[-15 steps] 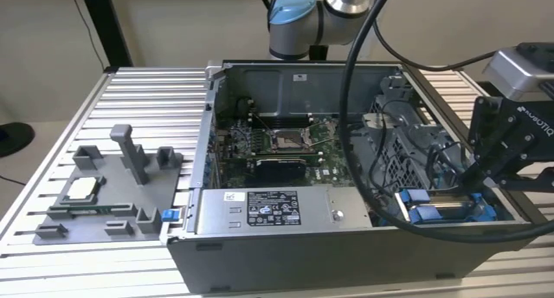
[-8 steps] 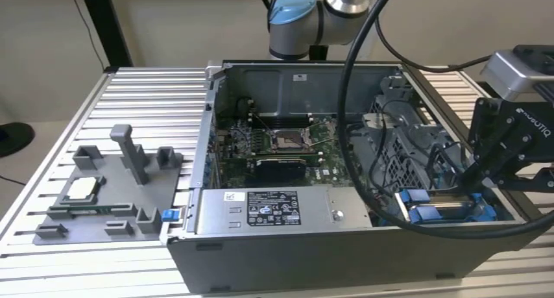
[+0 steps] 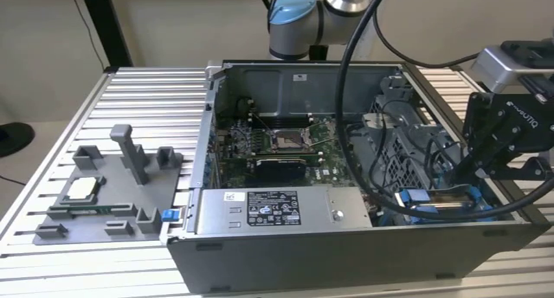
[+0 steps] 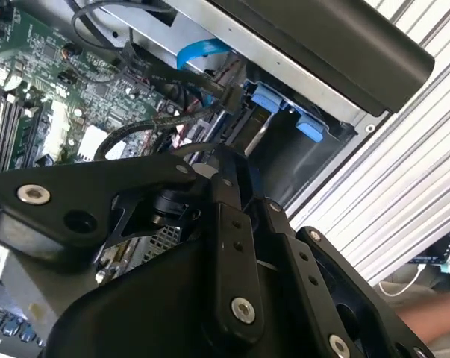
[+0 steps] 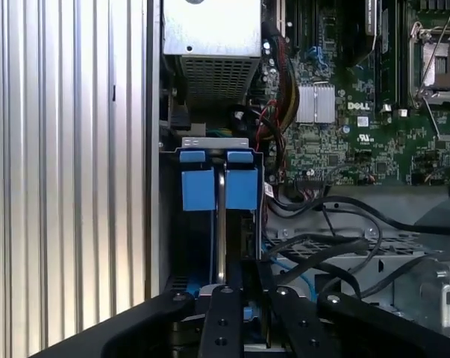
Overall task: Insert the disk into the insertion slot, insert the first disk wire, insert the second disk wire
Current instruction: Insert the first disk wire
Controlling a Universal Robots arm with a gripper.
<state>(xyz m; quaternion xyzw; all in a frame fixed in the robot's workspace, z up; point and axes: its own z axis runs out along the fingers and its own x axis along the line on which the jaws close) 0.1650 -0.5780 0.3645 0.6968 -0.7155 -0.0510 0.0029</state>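
The gripper (image 5: 245,289) is closed on nothing just above the disk; the disk (image 5: 221,224) sits in its blue carrier in the bay.

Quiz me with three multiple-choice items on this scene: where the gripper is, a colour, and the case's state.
1. In the exterior view, where along the computer case is the gripper? A) outside it, at that view's left; B) above its middle; C) at its end on that view's right.
2. The carrier frame of the disk is: A) blue; B) red; C) yellow.
3. The computer case is: A) closed; B) open; C) wrapped.
Answers: 1 C, it is right by the disk there; 2 A, bright blue tabs show in the first wrist view; 3 B, the motherboard lies exposed.
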